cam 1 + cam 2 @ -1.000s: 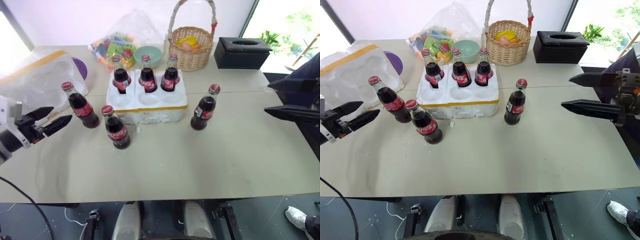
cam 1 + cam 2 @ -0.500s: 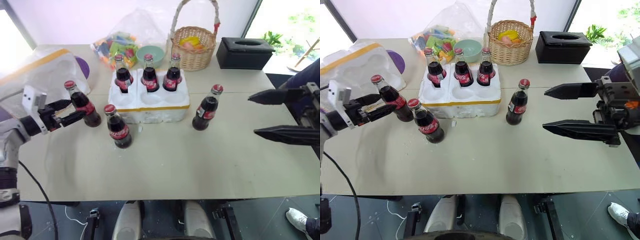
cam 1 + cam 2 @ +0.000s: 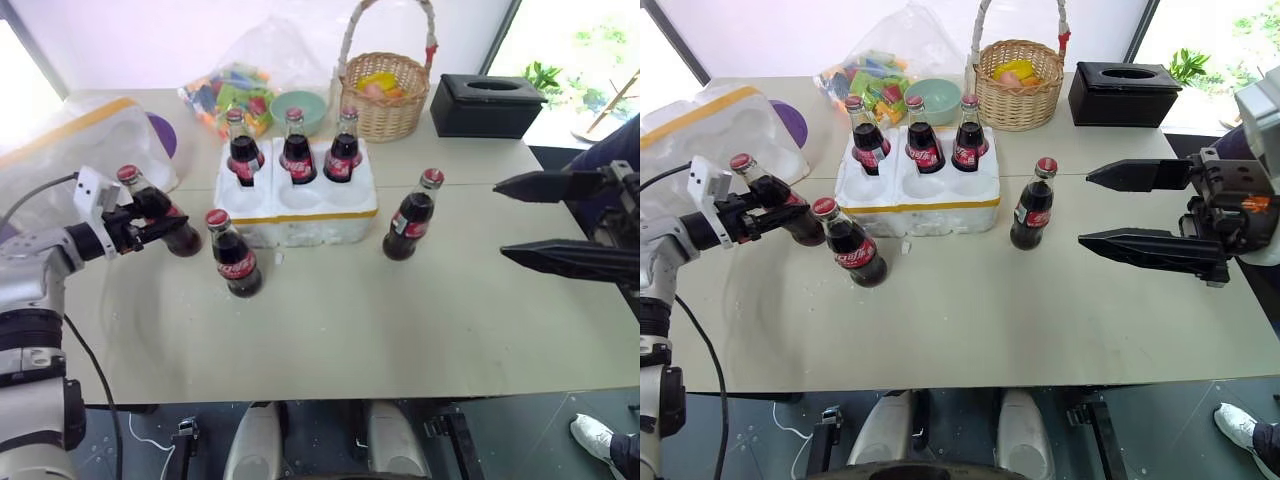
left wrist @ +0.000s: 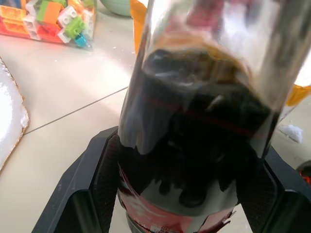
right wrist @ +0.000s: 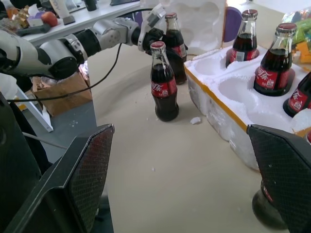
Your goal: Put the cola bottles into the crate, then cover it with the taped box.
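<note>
The left claw point(image 3: 778, 203) has its two black fingers point(image 4: 104, 179) set either side of the leftmost cola bottle point(image 3: 768, 198), pressed against the glass near the top of its label, so it is clamped on that bottle, which stands upright on the bench point(image 3: 970, 310) at the left, just in front of the taped box point(image 3: 715, 135). That box, white with a yellow-orange tape band, sits at the far left of the bench.

The crate point(image 3: 918, 195) lies in the middle, towards the far side, its yellow band along the near rim. Three cola bottles point(image 3: 922, 135) stand upright in its far row of wells; the three near wells are bare. Another bottle point(image 3: 847, 243) stands on the bench just off the crate's near-left corner, close beside the gripped one but apart from it. The sixth bottle point(image 3: 1032, 205) stands just off the crate's right end.

The right claw point(image 3: 1110, 208) hangs over the right side of the bench, pointing left, its long fingers spread wide apart with nothing between them, well clear of the nearest bottle.

Behind the crate are a bag of coloured blocks point(image 3: 868, 75), a green bowl point(image 3: 933, 97), a wicker basket point(image 3: 1018, 82) and a black tissue box point(image 3: 1125, 92).
</note>
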